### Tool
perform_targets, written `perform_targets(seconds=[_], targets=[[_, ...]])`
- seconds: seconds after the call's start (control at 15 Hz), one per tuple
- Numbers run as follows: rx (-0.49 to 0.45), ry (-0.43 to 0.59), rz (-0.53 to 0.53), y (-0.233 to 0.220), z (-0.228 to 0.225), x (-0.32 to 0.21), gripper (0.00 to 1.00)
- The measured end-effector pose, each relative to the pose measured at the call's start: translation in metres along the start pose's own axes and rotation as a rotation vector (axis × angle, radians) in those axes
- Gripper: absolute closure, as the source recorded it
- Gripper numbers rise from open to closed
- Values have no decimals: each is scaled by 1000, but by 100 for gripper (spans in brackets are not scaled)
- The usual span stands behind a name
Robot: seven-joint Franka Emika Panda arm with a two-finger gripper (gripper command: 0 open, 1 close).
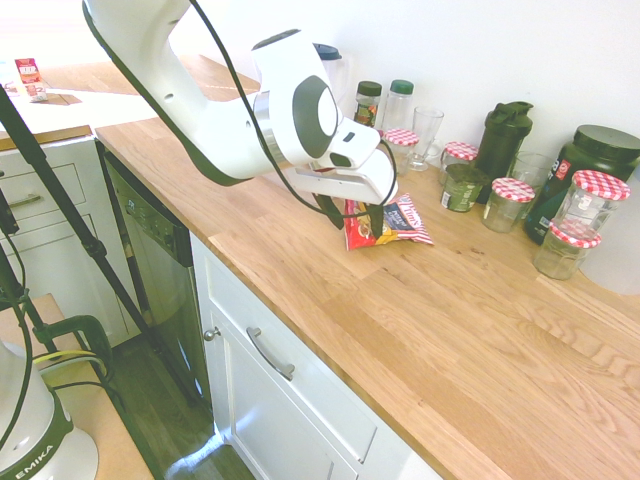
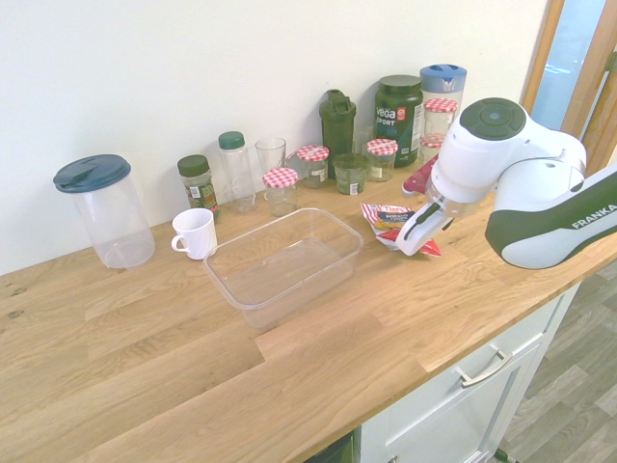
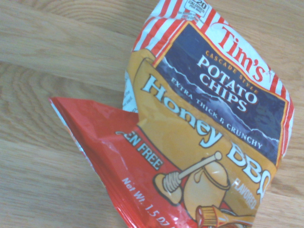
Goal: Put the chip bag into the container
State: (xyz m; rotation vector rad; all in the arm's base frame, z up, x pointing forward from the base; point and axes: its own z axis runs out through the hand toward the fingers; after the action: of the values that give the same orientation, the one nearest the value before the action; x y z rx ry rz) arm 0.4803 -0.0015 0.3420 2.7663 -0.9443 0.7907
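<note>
End effector (image 2: 416, 234) fully spread, holding nothing, angled down just above chip bag (image 2: 393, 223). Chip bag lies crumpled on wooden table (image 2: 337, 357), print side up, beside container (image 2: 284, 263) but outside it. Container stands near white mug (image 2: 196, 232). Jars (image 2: 315, 165) line wall behind.

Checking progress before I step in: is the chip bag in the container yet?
No. In the second exterior view the bag lies on the counter beside the tub, which holds nothing.
</note>
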Motion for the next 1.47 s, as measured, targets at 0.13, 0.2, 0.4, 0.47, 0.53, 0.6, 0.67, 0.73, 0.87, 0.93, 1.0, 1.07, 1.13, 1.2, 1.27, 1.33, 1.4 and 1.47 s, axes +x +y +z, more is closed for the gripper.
perform_targets(seconds=[0.13,0.2,0.4,0.47,0.53,0.6,0.67,0.73,0.87,0.93,1.0,1.07,1.13,1.2,1.27,1.33,1.4,1.47], targets=[[4,10,-16,1,2,-2,100],[3,15,-20,1,4,-3,100],[3,30,-32,5,10,-8,100],[5,34,-35,6,12,-9,100],[6,38,-42,6,15,-12,100],[7,45,-57,7,17,-14,100],[9,67,-79,9,17,-17,100],[10,94,-97,10,18,-21,100],[11,149,-133,12,19,-30,100],[12,177,-149,13,21,-34,100],[19,199,-156,13,23,-39,100],[23,217,-160,13,24,-44,100],[22,231,-164,12,26,-48,100],[21,243,-167,11,27,-51,100],[22,250,-168,11,28,-52,100],[23,254,-169,11,30,-53,100],[20,257,-168,12,32,-53,100],[21,257,-167,12,33,-53,100]])
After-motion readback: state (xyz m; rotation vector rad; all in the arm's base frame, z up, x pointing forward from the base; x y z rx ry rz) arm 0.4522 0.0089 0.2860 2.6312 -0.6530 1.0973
